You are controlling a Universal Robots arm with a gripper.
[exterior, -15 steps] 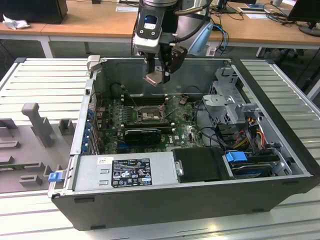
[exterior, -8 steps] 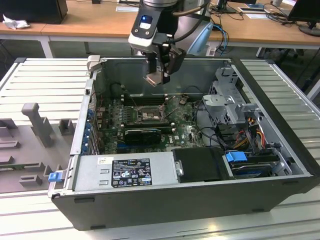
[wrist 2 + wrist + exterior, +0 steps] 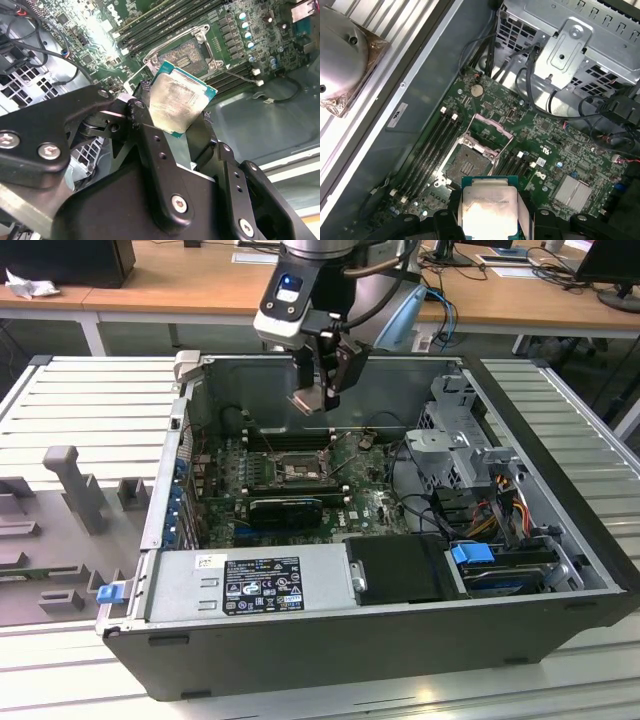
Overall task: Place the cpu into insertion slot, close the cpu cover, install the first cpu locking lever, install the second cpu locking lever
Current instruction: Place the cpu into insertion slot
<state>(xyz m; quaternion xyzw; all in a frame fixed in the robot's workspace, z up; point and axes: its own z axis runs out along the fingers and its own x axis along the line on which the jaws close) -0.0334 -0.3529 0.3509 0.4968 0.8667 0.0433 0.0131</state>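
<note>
Gripper clamps the cpu by its edges between fingers; the slot lies well below it, cover seemingly flipped open.

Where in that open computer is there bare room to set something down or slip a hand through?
Inside, little: the insertion slot lies open between the memory slots, under the hand holding the cpu. Cables and the drive cage crowd the exterior view's right of the board. Outside, the table's slats on the exterior view's right of the case are bare.
</note>
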